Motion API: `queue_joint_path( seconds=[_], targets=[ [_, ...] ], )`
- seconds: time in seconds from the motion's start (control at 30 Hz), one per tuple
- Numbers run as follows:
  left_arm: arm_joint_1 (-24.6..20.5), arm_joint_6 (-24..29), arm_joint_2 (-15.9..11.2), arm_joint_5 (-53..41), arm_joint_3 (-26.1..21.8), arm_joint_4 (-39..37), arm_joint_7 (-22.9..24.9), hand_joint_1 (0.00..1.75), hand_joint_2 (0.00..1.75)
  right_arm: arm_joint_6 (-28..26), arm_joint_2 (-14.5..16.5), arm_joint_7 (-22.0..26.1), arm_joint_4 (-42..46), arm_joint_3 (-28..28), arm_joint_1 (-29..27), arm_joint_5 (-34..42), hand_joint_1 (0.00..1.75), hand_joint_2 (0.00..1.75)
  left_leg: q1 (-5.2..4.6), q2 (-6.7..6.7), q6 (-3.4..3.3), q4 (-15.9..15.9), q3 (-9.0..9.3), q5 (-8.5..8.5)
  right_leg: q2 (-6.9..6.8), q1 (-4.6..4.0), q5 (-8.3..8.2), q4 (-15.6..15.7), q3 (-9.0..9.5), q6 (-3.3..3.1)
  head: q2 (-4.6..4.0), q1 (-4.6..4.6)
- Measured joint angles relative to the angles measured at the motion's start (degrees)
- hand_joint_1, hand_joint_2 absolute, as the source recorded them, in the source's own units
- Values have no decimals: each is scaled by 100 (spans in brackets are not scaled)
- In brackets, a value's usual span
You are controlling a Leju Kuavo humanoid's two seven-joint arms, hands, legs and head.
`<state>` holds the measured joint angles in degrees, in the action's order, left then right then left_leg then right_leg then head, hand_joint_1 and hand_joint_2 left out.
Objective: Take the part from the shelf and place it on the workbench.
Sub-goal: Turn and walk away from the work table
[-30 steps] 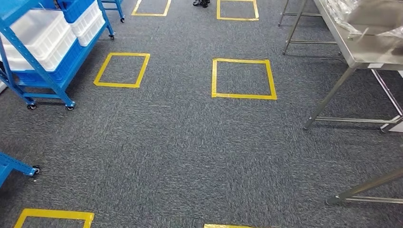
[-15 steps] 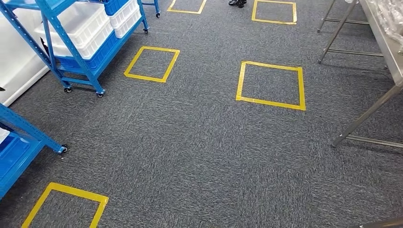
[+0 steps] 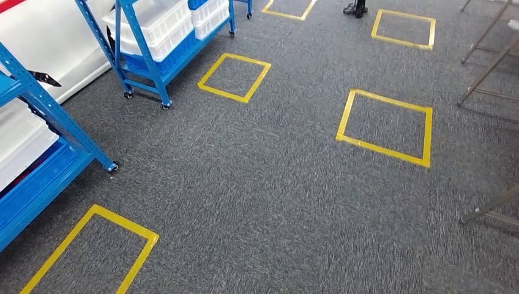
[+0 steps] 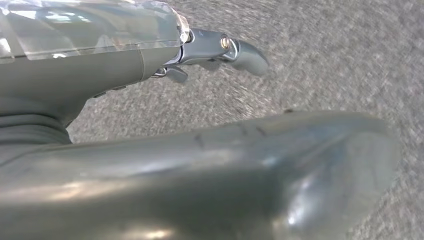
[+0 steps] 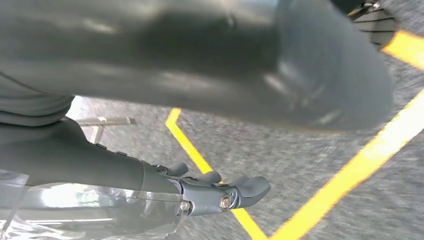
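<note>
- In our head view, grey carpet runs out ahead, marked with yellow tape squares.
- A blue shelf on castors stands far left, its white bins stacked on the lower tiers.
- A second blue shelf sits at the near left edge, just beside a tape square.
- Metal legs of the workbench show along the right edge; its tabletop is out of frame.
- Our left hand hangs over bare carpet, fingers extended and apart, holding nothing.
- Our right hand hangs above a yellow tape line, fingers likewise spread and empty.
- We cannot make out the part; the bins are too far off to show their contents.
</note>
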<state>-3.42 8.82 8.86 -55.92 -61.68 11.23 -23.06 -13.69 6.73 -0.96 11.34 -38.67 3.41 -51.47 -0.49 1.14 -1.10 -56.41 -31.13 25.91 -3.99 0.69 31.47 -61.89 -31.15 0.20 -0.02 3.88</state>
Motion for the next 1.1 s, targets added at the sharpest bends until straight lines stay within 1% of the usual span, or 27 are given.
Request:
queue_joint_path(
  seconds=[0.03, 0.07, 0.1, 0.13, 0.17, 0.2, 0.23, 0.3, 0.33, 0.37, 0.4, 0.43, 0.47, 0.5, 0.57, 0.6, 0.63, 0.67, 0.7, 0.73, 0.8, 0.87, 0.93, 0.97, 1.0, 1.07, 1.1],
  targets=[
    [-11, -3, 5, -3, 0, 0, -1, 0, 0, 0, -2, 2, 1, -7, -14, 0, 0, 0, 16, -62, -14, 23, 14, -19, 186, 15, 160, -303, -144, 11, 0, -2],
    [-25, -5, 5, -7, 0, 0, -1, 0, 0, -1, -2, 4, 1, -14, -29, 0, 0, 0, 24, -129, -31, 27, 15, -23, 300, 21, 334, -669, -340, 20, 0, -1],
    [-36, -6, 5, -9, 0, 0, -2, 0, 0, -1, -2, 4, 1, -21, -41, 0, 0, 0, 26, -208, -33, 22, 13, -23, 353, 24, 457, -1017, -538, 32, 0, -2],
    [-38, -7, 5, -12, 0, 0, -2, 0, 0, -1, -2, 4, 0, -28, -48, 0, 0, 0, 28, -288, -29, 13, 16, -17, 367, 26, 472, -1215, -673, 43, 0, -2],
    [-33, -7, 6, -13, 0, 0, -2, 0, 0, -3, -3, 4, 0, -35, -53, 0, 0, 0, 32, -375, -18, -3, 19, -6, 377, 29, 370, -1214, -717, 52, 0, -2],
    [-28, -7, 7, -14, 0, 0, -2, 0, 0, -4, -8, 4, 0, -42, -56, 0, 0, 0, 41, -462, 2, -29, 23, 10, 399, 37, 166, -998, -658, 61, 0, -2],
    [-22, -7, 9, -14, 0, 0, -2, 0, 0, -7, -13, 4, 0, -48, -59, 0, 0, 0, 52, -543, 27, -64, 23, 33, 468, 54, -80, -633, -523, 71, 0, -2],
    [-21, -6, 13, -16, 0, 0, -3, 0, 0, -14, -21, 6, -2, -55, -65, 0, 0, 0, 56, -680, 101, -155, -14, 97, 681, 78, -361, -25, -280, 80, 0, -2],
    [-22, -6, 15, -19, 0, 0, -4, 0, 0, -18, -21, 9, -3, -56, -61, 0, 0, 0, 55, -727, 135, -184, -39, 122, 748, 78, -389, 109, -227, 62, 0, -2],
    [-20, -7, 14, -23, 0, 0, -6, 0, 0, -22, -21, 11, -4, -57, -50, 0, 0, 0, 55, -769, 170, -196, -60, 137, 759, 63, -363, 131, -218, 30, 0, 0],
    [-15, -7, 14, -26, 0, 0, -8, 0, 0, -25, -21, 15, -4, -58, -37, 1, 0, 0, 63, -813, 198, -191, -65, 140, 697, 59, -366, 141, -213, -20, 0, 1],
    [-7, -8, 11, -30, 0, 0, -9, 0, 0, -27, -21, 16, -4, -58, -26, 2, 0, 0, 69, -808, 222, -204, -69, 156, 634, 56, -367, 154, -201, -59, 0, 1],
    [-2, -8, 9, -31, 0, 0, -8, 0, 0, -30, -22, 16, -4, -59, -27, 3, 0, 0, 69, -728, 247, -277, -98, 207, 570, 58, -369, 172, -187, -100, 0, 1],
    [-3, -8, 7, -31, 0, 0, -8, 0, 0, -32, -24, 17, -4, -60, -34, 4, 0, 0, 68, -592, 272, -466, -186, 318, 493, 61, -371, 189, -174, -134, 0, 1],
    [-19, -10, 5, -35, 1, 0, -8, 0, 0, -34, -28, 19, -4, -61, -55, 4, 0, 0, 71, -281, 313, -1150, -534, 664, 342, 38, -358, 205, -161, -180, 0, 1],
    [-25, -11, 5, -39, 1, 0, -9, 0, 0, -34, -28, 19, -4, -62, -61, 4, 0, 0, 77, -209, 328, -1531, -737, 814, 263, 22, -346, 204, -159, -190, 0, 1],
    [-21, -12, 5, -42, 2, 0, -9, 0, 0, -34, -28, 19, -4, -62, -64, 4, 0, 0, 79, -178, 331, -1782, -875, 874, 188, 9, -333, 204, -153, -197, 0, 1],
    [-13, -13, 4, -46, 2, 0, -9, 0, 0, -34, -28, 19, -4, -63, -63, 4, 0, 0, 78, -164, 321, -1834, -913, 822, 113, -3, -318, 203, -141, -200, 0, 1],
    [-5, -13, 4, -46, 2, 0, -9, 0, 0, -34, -28, 19, -4, -63, -62, 4, 0, 0, 71, -142, 298, -1655, -833, 663, 41, -15, -300, 204, -120, -200, 0, 1],
    [-1, -13, 3, -45, 2, 0, -9, 0, 0, -34, -28, 19, -4, -63, -60, 4, 0, 0, 56, -85, 256, -1296, -657, 443, -30, -26, -281, 205, -89, -199, 0, 1],
    [-16, -13, -2, -45, 2, 0, -9, 0, 0, -34, -23, 20, -4, -63, -61, 4, 0, 0, -13, 175, 147, -539, -287, 136, -159, -49, -238, 210, -28, -177, 0, 1],
    [-33, -13, -10, -45, 2, 0, -11, 0, 0, -34, -15, 20, -5, -63, -54, 4, 0, 0, -74, 311, 74, -243, -157, 92, -272, -59, -205, 220, 14, -128, 0, 1],
    [-20, -13, -10, -47, 2, 0, -12, 0, 0, -32, -13, 20, -4, -63, -27, 4, 0, 0, -60, 184, 43, -188, -131, 66, -363, -58, -180, 231, 61, -70, 0, 2],
    [-7, -16, -6, -48, 2, 0, -13, 0, 0, -29, -15, 21, -3, -63, -17, 4, 0, 0, -40, 117, 29, -134, -93, 36, -295, -53, -148, 198, 75, -37, 0, 1],
    [-1, -20, -2, -49, 3, 0, -12, 0, 0, -25, -17, 23, -1, -64, -14, 4, 0, 0, -15, 52, 11, -81, -55, 1, -156, -50, -69, 84, 43, -9, 0, 1],
    [-18, -31, 4, -51, 4, 0, -10, 0, 0, -13, -21, 26, 1, -68, -29, 4, 0, 0, 12, -78, -12, -23, -16, -38, 211, -29, 222, -476, -220, 30, 0, 0],
    [-30, -37, 3, -52, 4, 0, -9, 0, 0, -7, -21, 26, 1, -70, -39, 4, 0, 0, 15, -149, -20, -25, -18, -42, 309, -19, 374, -844, -420, 39, 0, 0]
  ],
)
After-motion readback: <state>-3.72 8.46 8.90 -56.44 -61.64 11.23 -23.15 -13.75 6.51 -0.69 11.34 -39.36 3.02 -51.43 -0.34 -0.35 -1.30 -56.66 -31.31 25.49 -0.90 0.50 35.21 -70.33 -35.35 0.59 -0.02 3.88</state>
